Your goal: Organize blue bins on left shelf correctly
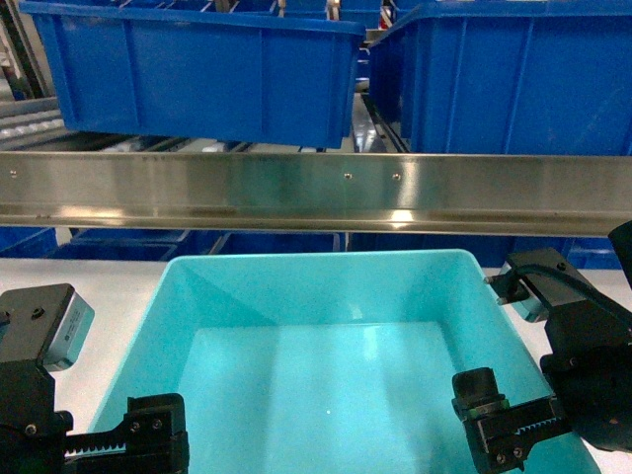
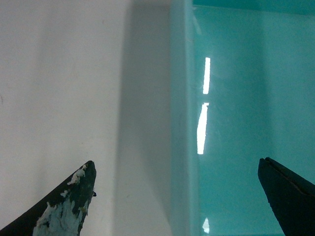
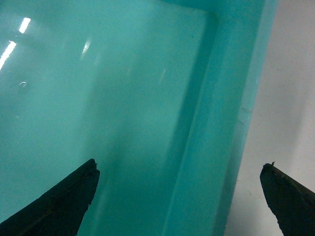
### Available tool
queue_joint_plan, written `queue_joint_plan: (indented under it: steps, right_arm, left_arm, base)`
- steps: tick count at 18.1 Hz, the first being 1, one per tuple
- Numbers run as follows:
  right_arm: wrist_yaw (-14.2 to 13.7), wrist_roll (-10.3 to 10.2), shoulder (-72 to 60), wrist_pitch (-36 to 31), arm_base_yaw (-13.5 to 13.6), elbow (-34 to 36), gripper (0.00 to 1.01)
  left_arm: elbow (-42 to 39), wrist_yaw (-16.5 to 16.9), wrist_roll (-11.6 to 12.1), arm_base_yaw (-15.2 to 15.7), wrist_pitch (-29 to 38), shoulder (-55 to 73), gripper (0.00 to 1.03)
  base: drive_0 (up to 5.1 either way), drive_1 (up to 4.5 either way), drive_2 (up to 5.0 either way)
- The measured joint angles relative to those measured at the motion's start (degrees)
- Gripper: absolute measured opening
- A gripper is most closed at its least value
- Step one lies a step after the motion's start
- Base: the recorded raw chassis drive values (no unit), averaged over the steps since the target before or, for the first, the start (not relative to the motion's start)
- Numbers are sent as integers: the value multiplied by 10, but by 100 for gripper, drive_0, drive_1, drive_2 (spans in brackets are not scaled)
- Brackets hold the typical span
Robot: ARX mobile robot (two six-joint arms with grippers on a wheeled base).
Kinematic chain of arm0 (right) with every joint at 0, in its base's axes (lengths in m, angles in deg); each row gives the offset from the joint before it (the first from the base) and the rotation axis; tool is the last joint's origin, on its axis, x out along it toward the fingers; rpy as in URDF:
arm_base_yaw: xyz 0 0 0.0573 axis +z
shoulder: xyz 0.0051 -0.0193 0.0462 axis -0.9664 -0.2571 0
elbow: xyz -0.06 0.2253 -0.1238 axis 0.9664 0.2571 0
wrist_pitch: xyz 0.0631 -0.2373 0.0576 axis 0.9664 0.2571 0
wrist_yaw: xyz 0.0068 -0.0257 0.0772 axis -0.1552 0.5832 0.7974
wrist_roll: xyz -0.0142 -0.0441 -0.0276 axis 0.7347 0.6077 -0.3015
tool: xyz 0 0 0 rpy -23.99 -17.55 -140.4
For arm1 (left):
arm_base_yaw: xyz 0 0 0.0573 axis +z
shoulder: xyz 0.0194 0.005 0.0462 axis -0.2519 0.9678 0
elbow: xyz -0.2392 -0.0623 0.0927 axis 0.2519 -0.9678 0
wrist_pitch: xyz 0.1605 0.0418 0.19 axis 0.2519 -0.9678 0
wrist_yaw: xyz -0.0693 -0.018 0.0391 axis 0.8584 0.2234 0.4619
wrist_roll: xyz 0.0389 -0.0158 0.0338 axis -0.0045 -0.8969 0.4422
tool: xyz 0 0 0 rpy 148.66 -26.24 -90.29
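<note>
1. The head view looks forward and down over the turquoise tub (image 1: pixel 326 346) toward the shelf rail (image 1: pixel 316 193).
2. Each wrist view looks down, close, straddling one tub rim and the counter (image 2: pixel 59 88).

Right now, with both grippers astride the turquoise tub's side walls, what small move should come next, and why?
Probably close both grippers on the walls. The left gripper is open with the tub's left rim between its fingers, and the right gripper is open astride the right rim. The tub seems to sit on the white table, below the shelf rail, so it needs gripping before lifting.
</note>
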Motion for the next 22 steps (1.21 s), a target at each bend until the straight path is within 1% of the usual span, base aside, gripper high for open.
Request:
queue_joint_plan:
  steps: [1,4,5,6,10,12,13,14,15,20,22]
  right_arm:
    - [0,0,0,0,0,0,98]
    - [0,0,0,0,0,0,98]
    - [0,-1,0,0,0,0,90]
    - [0,-1,0,0,0,0,79]
    - [0,-2,0,0,0,0,39]
    - [-2,-2,0,0,0,0,15]
    - [-7,-8,0,-1,0,0,6]
    - [-7,-13,0,-1,0,0,2]
    - [-2,-14,0,-1,0,0,2]
    - [-1,-15,0,-1,0,0,2]
    - [5,-15,0,0,-1,1,2]
  left_arm:
    - [0,-2,-1,7,17,14,98]
    - [0,-4,1,11,18,16,98]
    - [0,-4,2,11,18,16,98]
    - [0,-4,2,11,19,16,90]
    - [0,-4,2,11,21,16,51]
    - [0,-4,2,11,20,16,29]
    - [0,1,2,11,21,16,18]
    - [0,5,2,7,18,16,7]
    - [0,3,0,8,18,16,2]
    - [0,2,0,8,17,16,2]
    - [0,2,0,8,17,16,2]
  base:
    - [0,0,0]
    - [0,0,0]
    - [0,0,0]
    - [0,0,0]
    - [0,0,0]
    - [0,0,0]
    - [0,0,0]
    - [0,0,0]
    - [0,0,0]
    - [0,0,0]
    - [0,0,0]
